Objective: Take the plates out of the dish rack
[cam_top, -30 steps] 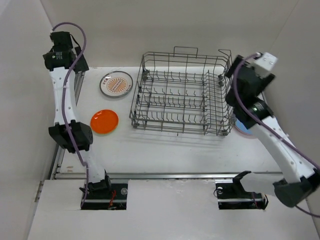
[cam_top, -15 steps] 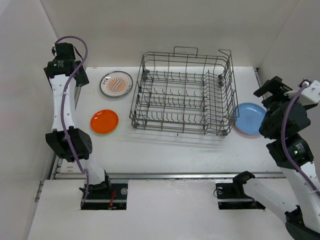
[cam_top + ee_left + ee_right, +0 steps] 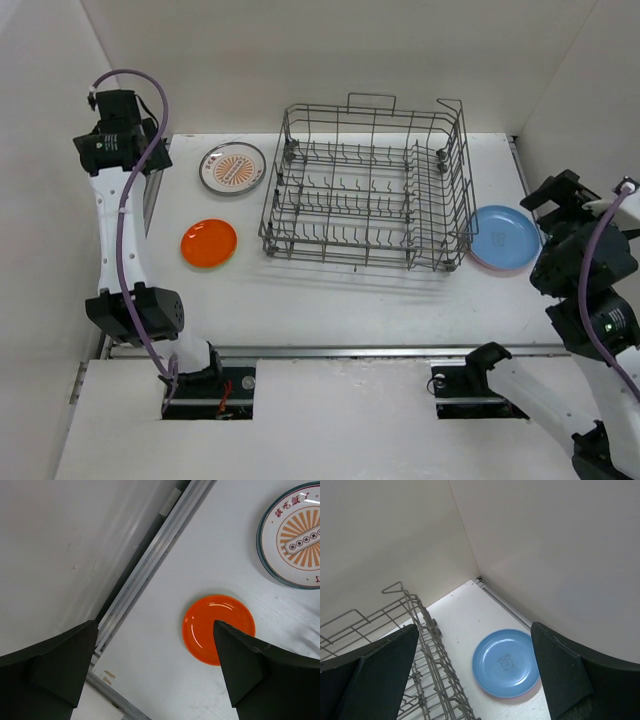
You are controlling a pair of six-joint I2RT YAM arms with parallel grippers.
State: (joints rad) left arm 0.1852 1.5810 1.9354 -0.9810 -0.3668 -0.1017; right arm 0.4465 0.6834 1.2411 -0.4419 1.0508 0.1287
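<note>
**Q:** Largest items?
**A:** White surface [image 3: 350,300], carrying a grey wire dish rack [image 3: 360,185] towards its back.

**Q:** The plates?
**A:** Light blue round plate [image 3: 503,237], stacked on a pink plate [image 3: 488,267], flat just right of the rack. White plate with orange sunburst and dark rim [image 3: 232,168] and plain orange plate [image 3: 209,242], flat on the rack's left, apart.

**Q:** Pincers?
**A:** Left pincer [image 3: 155,625] and right pincer [image 3: 475,626] both spread wide, gripping nothing, raised above the surface.
</note>
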